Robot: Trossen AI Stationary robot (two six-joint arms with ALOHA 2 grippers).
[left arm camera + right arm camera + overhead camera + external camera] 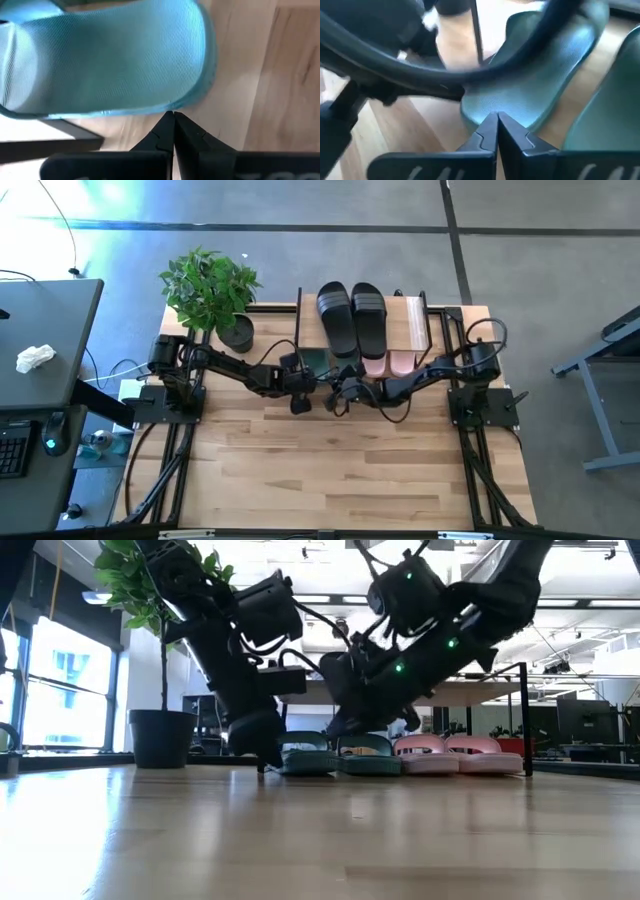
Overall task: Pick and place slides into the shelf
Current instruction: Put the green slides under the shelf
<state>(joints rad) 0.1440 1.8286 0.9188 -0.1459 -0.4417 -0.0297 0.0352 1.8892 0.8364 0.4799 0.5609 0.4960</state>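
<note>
Closest in the left wrist view: left hand, fingertips pressed together on nothing, just short of the heel of a dark green slide lying on the tabletop. Same for the right hand, fingers closed and empty, tips over the heel of the same green slide. From above, both hands meeting at centre frame, at the near edge of the shelf standing upper centre. On its wood top, two black slides side by side. Beneath it, in the low view, a row along the tabletop: two green slides near centre, two pale pink slides to their right, touching. Potted plant at upper left, beside the shelf.
</note>
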